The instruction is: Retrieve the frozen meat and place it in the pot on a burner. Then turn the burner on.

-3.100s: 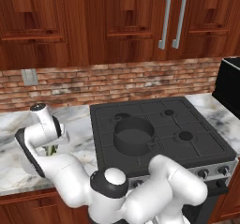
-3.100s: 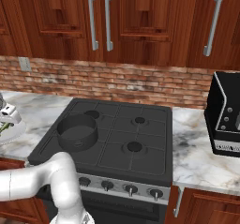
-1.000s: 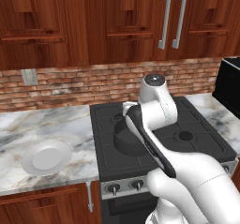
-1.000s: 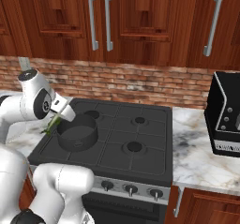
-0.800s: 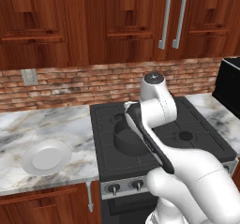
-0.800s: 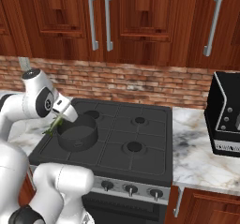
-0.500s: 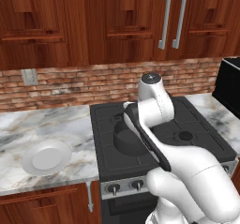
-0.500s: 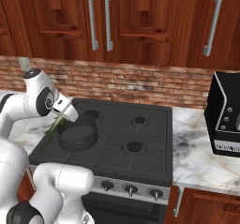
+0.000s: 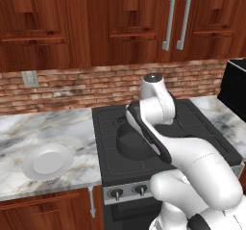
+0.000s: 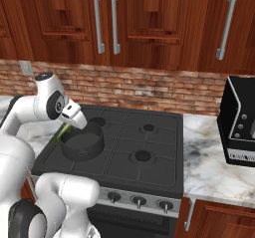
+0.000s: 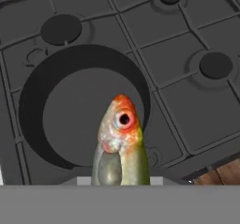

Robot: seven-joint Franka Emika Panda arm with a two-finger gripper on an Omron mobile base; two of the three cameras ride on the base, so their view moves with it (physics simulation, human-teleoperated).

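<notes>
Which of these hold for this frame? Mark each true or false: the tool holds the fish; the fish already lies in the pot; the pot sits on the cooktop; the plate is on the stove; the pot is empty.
1. The tool holds the fish. True.
2. The fish lies in the pot. False: it hangs above the pot, gripped.
3. The pot sits on the cooktop. True.
4. The plate is on the stove. False: it rests on the marble counter beside it.
5. The pot is empty. True.
</notes>
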